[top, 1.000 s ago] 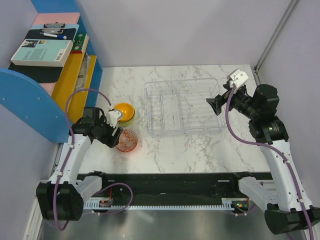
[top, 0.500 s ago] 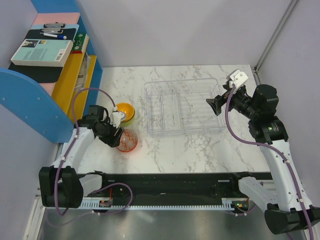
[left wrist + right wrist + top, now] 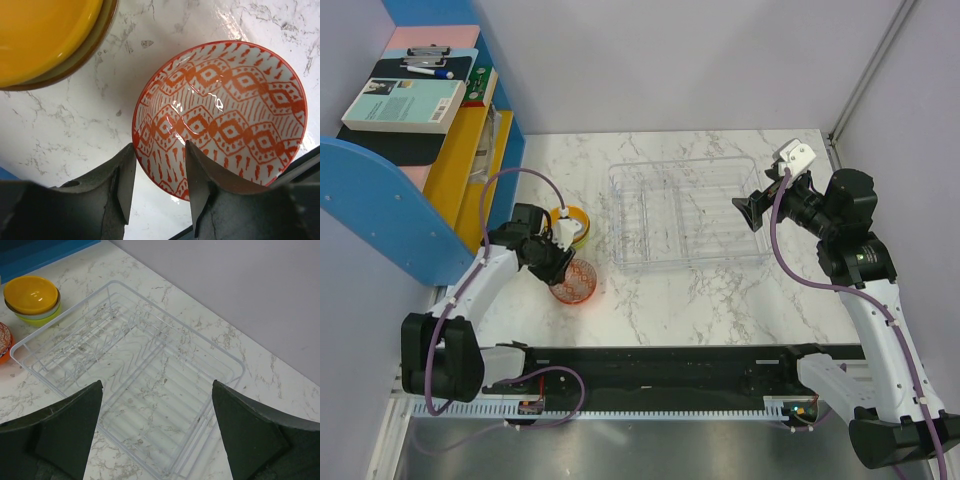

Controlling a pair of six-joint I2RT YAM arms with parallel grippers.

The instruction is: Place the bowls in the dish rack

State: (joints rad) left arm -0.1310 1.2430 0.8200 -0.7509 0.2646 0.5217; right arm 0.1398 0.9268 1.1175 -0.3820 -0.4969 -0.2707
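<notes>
- Red-orange on white, the patterned bowl (image 3: 225,115) sits upright on the marble bench (image 3: 700,290). It is off the near left corner of the dish rack (image 3: 685,215) and clear of its wall.
- My left pincer (image 3: 159,147) is down at this bowl, on the side facing away from the dish rack. It is spread, with its fingers (image 3: 120,185) straddling the rim, one outside the wall and one over the inside.
- The bowl's painted inside shows in the gap between those fingers, so I see no pinch on the rim.
- A yellow-orange bowl (image 3: 570,218) tops a small stack just off the dish rack's left end, farther back than the patterned bowl.
- From my right wrist the stack shows a lime green bowl (image 3: 42,319) at the bottom. A pale bowl (image 3: 15,307) is nested between it and the yellow-orange one.
- The stack and the patterned bowl are near each other but apart, with a strip of marble between them in my left wrist view.
- My right pincer (image 3: 156,385) hangs above the dish rack's right end, spread wide and holding nothing.
- The dish rack lies flat on the bench, clear plastic with thin ribbed dividers along its floor. Every bowl I can see stands outside it.
</notes>
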